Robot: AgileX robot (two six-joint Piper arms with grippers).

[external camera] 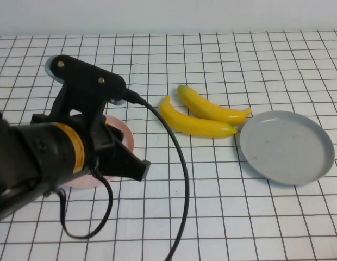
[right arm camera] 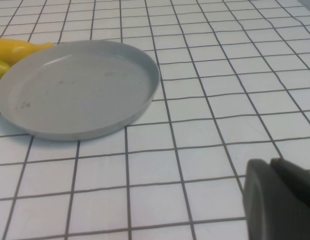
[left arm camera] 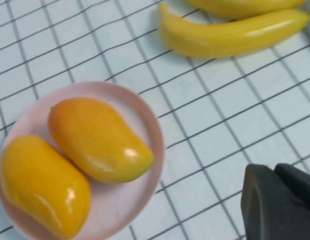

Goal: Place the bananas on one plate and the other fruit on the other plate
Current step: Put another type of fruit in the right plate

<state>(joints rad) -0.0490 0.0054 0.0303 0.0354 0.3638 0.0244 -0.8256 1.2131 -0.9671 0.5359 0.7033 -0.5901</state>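
Both mangoes (left arm camera: pixel 70 160) lie side by side on the pink plate (left arm camera: pixel 145 125), so that half of the sorting looks done. The two bananas (external camera: pixel 204 115) lie touching each other on the counter (external camera: pixel 239 217), just beside the rim of the grey plate (external camera: pixel 288 147), which holds nothing.

The left gripper (left arm camera: pixel 280 200) hangs above the counter near the pink plate, its fingers closed on nothing. The left arm hides most of that plate in the high view. The right gripper (right arm camera: pixel 282 197) sits low over the counter, near the grey plate on the side away from the bananas, fingers also shut and empty.

The step in hand appears to be the turn from the mangoes to the bananas. The next move calls for one gripper to open, come down over a banana across its narrow body, close, lift it clear of its neighbour and set it on the grey plate. Since the bananas touch, gripping one may nudge the other.
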